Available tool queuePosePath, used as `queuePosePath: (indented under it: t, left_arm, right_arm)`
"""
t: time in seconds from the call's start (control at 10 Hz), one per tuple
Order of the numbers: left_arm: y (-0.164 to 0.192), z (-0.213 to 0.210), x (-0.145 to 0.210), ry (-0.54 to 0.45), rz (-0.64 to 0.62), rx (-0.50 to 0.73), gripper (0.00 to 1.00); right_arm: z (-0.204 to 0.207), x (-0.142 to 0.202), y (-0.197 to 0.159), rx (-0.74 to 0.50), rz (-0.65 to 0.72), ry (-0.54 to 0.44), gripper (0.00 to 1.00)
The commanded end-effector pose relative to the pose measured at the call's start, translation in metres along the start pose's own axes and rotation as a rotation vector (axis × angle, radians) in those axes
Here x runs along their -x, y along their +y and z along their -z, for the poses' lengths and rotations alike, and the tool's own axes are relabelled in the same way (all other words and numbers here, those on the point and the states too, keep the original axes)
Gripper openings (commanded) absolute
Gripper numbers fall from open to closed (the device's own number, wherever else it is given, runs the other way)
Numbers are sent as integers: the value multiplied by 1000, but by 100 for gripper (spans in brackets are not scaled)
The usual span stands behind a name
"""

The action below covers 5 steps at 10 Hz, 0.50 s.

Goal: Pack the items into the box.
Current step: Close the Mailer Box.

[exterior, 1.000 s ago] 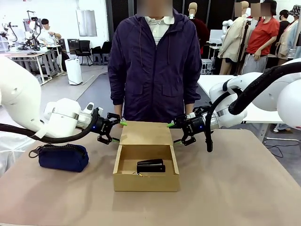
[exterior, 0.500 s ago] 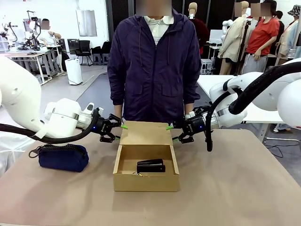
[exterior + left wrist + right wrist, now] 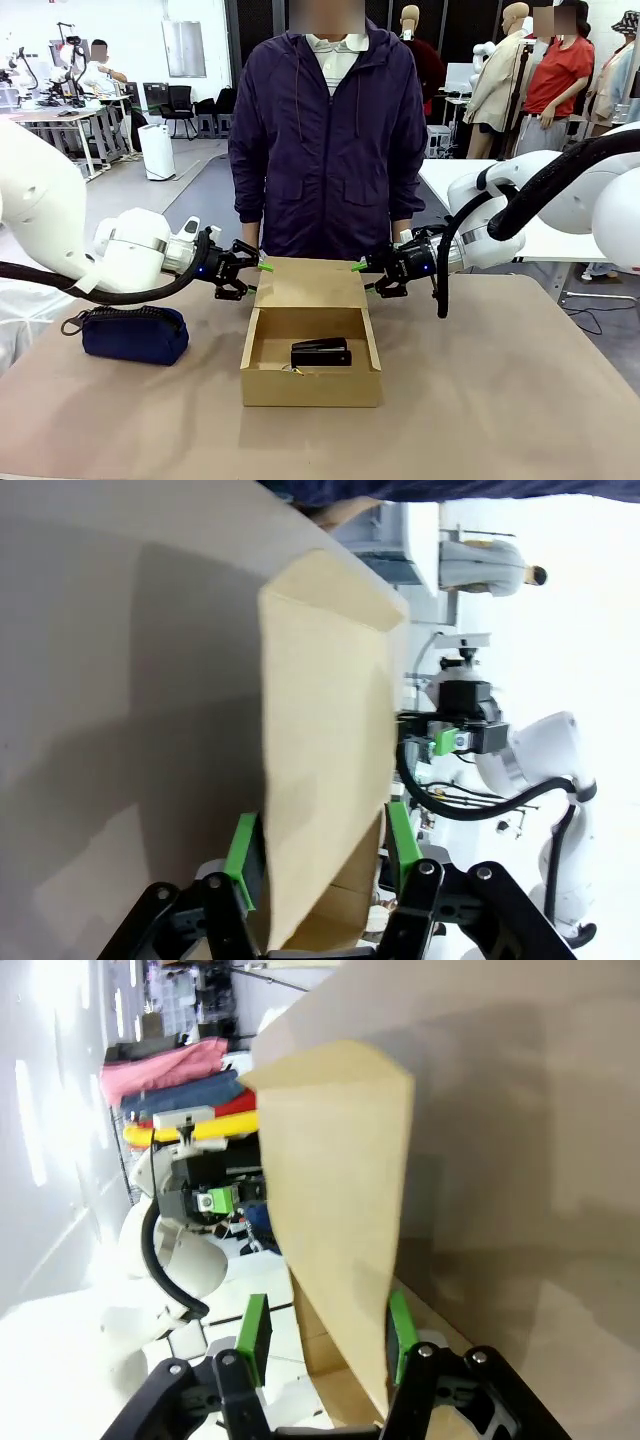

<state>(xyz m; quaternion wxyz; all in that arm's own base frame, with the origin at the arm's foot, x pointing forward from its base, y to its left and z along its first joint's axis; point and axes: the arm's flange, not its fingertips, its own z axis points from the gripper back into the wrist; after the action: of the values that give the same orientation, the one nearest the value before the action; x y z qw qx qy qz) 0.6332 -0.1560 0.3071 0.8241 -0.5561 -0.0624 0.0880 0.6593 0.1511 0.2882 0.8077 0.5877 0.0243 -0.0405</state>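
Knife [image 3: 292, 371] mostly hidden behind box wall [image 3: 310, 386].

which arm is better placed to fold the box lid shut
Neither alone: the left end effector and right end effector each straddle a side edge of the raised lid, mirrored. The two look clamped about equally, so neither is better; the stapler is already inside the box.

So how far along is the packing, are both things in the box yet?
Done: the black stapler lies in the open box, with something small and yellowish beside it, too hidden to name. In hand: the left end effector and right end effector pinch opposite edges of the raised flap lid. Left: folding the lid shut.
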Motion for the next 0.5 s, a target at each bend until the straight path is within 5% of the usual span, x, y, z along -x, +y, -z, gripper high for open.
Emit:
queuePosePath:
  t: [0.0,0.4]
  left_arm:
    - [-9,-9,13,12,76,102,64]
    - [-40,-32,38,12,229,188,64]
  right_arm:
    - [-1,12,4,-87,-73,9,61]
    - [-24,32,43,-94,-233,-58,61]
